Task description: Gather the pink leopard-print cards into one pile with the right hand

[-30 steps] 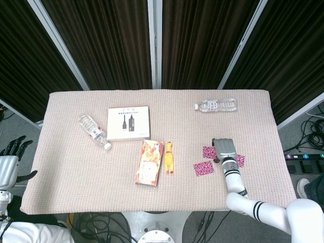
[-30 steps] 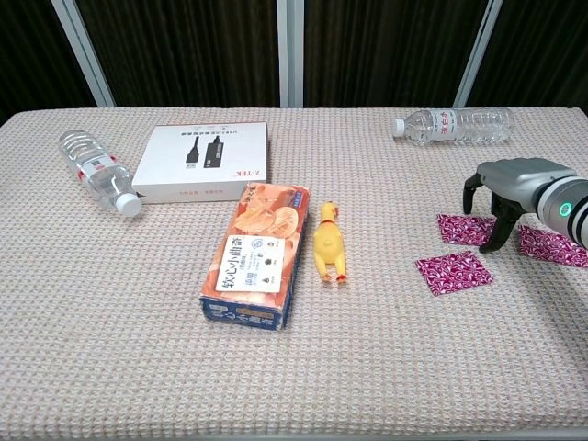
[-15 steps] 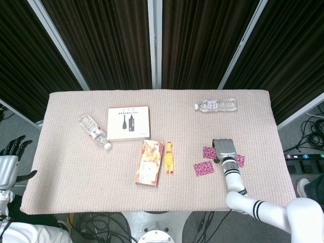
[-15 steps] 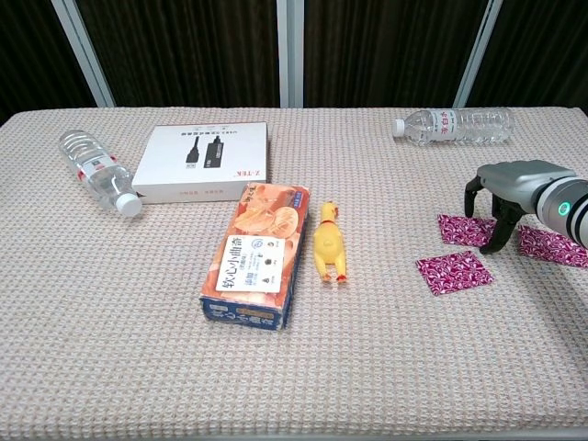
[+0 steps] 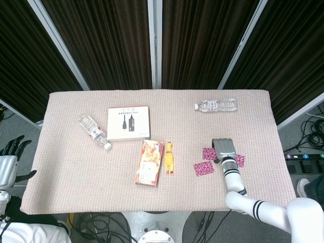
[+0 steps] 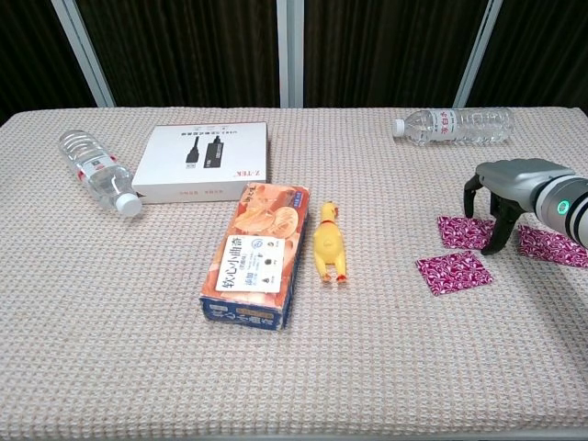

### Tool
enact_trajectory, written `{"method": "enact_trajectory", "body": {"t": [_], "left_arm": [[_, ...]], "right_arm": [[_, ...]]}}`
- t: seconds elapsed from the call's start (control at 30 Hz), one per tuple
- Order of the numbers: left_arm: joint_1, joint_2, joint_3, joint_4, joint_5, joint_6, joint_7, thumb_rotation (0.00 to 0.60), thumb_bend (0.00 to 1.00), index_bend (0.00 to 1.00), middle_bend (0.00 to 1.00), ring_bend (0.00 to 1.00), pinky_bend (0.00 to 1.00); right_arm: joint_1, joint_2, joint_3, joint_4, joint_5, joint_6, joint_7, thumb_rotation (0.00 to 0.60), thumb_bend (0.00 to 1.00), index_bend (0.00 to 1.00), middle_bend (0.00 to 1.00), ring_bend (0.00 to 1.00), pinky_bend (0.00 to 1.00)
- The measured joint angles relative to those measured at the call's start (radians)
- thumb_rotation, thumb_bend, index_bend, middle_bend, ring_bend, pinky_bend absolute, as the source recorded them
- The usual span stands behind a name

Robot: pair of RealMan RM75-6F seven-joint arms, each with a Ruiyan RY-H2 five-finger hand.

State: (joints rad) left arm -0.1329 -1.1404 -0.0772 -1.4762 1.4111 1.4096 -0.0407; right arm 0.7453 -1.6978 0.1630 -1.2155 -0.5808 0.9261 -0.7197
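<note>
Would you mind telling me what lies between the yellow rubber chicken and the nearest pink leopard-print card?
Nothing: in the chest view, only bare woven tablecloth separates the rubber chicken from the nearest pink card. The head view agrees.

We see the counter point(image 5: 76, 172) under a pinkish woven cloth. Behind it hang dark curtains point(image 5: 106, 40) split by pale metal posts point(image 5: 154, 43). Below its front edge, cables point(image 5: 96, 223) on a grey floor point(image 5: 298, 134).
</note>
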Motion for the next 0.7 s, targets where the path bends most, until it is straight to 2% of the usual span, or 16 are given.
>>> {"method": "enact_trajectory", "body": {"t": [0.43,0.7], "left_arm": [[0.002,0.003,0.001,-0.004,0.001,0.001,-0.004,0.6,0.0,0.22,0.19,0.13,0.3],[-0.005,0.001,0.002,-0.007,0.005,-0.008,0.0,0.6,0.0,0.22,0.19,0.13,0.3]], "right_arm": [[-0.011,0.068,0.019,-0.115,-0.015,0.065,0.013,0.6,0.0,0.45,1.0,1.0,1.0],[-0.055,0.143,0.01,-0.254,0.044,0.196,-0.033,0.6,0.0,0.45,1.0,1.0,1.0]]}}
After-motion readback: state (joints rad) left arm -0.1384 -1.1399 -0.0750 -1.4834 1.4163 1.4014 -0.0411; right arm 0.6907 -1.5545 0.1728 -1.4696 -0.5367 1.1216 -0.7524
